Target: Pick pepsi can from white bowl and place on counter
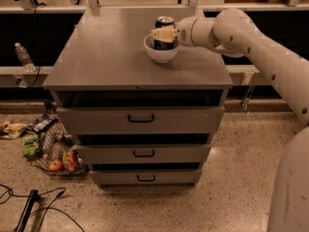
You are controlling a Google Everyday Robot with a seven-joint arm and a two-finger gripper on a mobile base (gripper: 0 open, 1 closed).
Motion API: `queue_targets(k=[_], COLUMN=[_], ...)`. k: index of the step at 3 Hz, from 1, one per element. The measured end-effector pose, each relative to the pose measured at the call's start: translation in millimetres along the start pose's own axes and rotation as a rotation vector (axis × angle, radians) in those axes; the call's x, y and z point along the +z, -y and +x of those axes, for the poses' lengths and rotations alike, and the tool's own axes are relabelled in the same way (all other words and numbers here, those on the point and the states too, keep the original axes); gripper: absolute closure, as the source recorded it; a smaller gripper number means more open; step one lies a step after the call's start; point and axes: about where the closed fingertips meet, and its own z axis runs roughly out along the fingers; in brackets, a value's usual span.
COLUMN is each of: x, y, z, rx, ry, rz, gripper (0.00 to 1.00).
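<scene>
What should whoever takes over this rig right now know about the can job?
Gripper: against the pepsi can, just above the rim of the white bowl.
Can: upright inside the bowl, which sits toward the back right of the counter.
Done: gripper is at the can.
Left: finish closing on the can, lift it out of the bowl, set it on bare counter, let go.
</scene>
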Motion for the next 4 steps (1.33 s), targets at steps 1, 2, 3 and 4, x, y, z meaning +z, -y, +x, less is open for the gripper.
queue_targets(k=[1,2,3,4], x=[5.7,5.7,4.2,24.0], y=[-8.9,-38.3,-57.6,-86.7], z=[-18.0,-79.5,-119.0,-134.5], rx=[-0.030,-0.121,-0.159,-0.180], ry=[0.048,0.183,0.262,0.284], rz=[-0.035,-0.115,-0.170,-0.267], gripper=[0.69,0.99,1.00,1.00])
